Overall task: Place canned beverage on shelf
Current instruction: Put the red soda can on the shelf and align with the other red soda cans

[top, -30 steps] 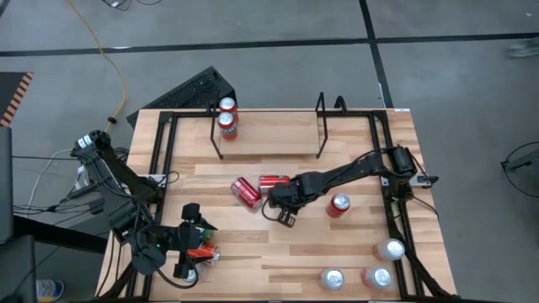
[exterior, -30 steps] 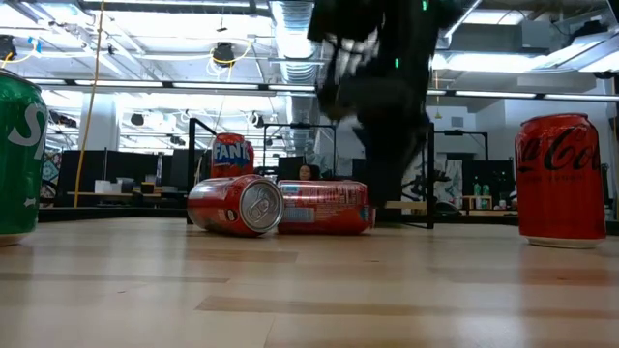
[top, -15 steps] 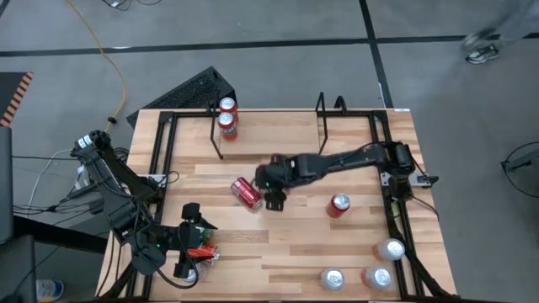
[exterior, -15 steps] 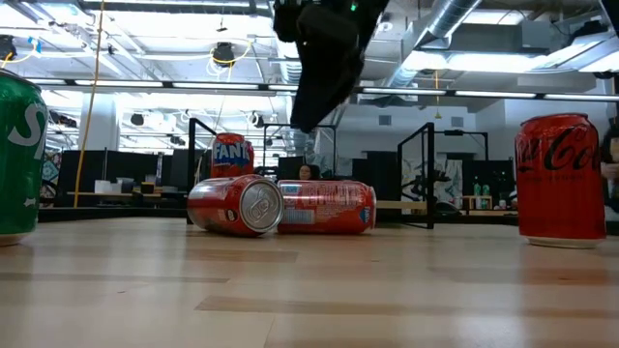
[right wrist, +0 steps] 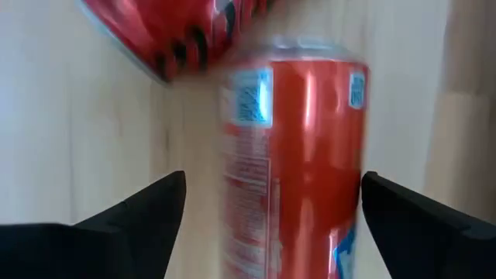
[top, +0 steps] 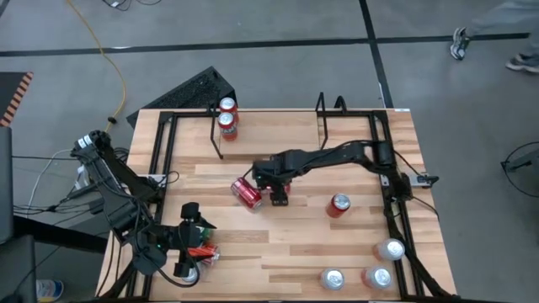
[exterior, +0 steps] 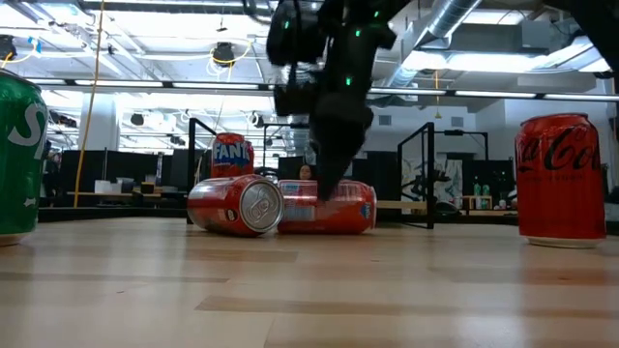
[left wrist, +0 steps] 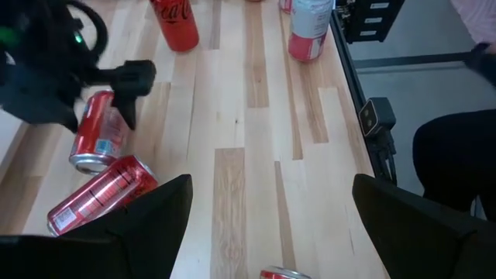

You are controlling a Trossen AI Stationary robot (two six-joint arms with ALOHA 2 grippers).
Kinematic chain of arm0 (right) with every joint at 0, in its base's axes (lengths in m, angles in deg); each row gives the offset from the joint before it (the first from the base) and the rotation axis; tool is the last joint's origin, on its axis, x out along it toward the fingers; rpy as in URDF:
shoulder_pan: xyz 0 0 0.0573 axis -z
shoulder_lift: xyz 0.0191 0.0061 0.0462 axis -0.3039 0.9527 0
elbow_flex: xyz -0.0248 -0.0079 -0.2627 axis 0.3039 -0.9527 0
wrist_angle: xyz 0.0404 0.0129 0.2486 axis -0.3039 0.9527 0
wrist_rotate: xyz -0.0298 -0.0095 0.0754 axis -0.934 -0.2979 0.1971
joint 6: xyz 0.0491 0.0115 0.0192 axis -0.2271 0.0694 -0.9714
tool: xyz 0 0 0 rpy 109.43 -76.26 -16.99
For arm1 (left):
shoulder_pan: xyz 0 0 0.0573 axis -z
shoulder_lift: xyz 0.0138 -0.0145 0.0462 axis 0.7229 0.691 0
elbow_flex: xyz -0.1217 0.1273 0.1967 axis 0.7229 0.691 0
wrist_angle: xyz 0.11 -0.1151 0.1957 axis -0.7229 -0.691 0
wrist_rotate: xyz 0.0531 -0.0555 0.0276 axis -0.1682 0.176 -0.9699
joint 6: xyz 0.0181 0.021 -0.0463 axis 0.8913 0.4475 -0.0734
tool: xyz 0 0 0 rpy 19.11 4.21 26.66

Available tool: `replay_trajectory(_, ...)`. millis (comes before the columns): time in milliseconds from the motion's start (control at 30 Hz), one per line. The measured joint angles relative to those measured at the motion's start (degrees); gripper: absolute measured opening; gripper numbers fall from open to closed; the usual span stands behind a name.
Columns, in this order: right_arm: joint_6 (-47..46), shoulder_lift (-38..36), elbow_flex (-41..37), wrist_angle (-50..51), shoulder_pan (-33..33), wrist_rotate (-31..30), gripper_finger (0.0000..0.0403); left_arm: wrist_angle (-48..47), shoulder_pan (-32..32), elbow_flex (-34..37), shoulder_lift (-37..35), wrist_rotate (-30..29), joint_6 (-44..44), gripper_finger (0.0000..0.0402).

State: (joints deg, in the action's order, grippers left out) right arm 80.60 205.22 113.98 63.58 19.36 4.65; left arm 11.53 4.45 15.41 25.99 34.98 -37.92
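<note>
— Where is the right claw [top: 276, 192]?
— Its fingers are wide, one on each side of a red can [right wrist: 298, 155] lying on the worktop [top: 295, 244], well apart from the shelf [top: 269, 126].
— And the left claw [top: 187, 244]?
— Wide too, holding nothing.

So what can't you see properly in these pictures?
- High view: the lying can is mostly covered by the right gripper.
- Right wrist view: the can's label is blurred, unreadable.
- Low view: the shelf is partly hidden behind the arm.
</note>
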Motion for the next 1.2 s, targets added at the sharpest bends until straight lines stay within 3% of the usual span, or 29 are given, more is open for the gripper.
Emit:
replay_trajectory(233, -1.5, 6.4, 0.4, 2.8, -0.1, 0.4, 0.0351, 0.1, 0.0, 0.0, 0.0, 0.1, -0.1, 0.0341)
replay_trajectory(400, -2.8, 7.2, 0.5, 3.5, -2.2, -3.2, 0.0289, 0.1, -0.2, 0.0, 0.0, 0.0, -0.2, 0.0341)
replay_trajectory(467, -3.5, 6.4, 0.4, 3.8, -3.2, -6.9, 0.027, 0.3, -0.4, 0.0, 0.0, 0.0, -0.4, 0.0341)
replay_trajectory(700, -6.4, 1.6, -0.3, 6.1, -7.0, -18.6, 0.0271, 0.8, -0.5, 0.0, 0.0, 0.0, -1.2, 0.0341)
replay_trajectory(800, -6.4, -2.1, 0.1, 7.7, -9.3, -26.4, 0.0271, 0.9, -0.5, 0.0, 0.0, -0.4, -1.6, 0.0341)
replay_trajectory(1000, 1.5, -4.5, -0.1, 8.6, -15.9, -39.6, 0.0271, 3.9, -0.5, 0.0, 0.0, -2.8, -1.5, 0.0341)
replay_trajectory(1200, 14.0, -5.4, 0.1, 7.8, -23.2, -61.1, 0.0271, 8.0, -1.6, 0.0, 0.0, -2.5, -1.0, 0.0341)
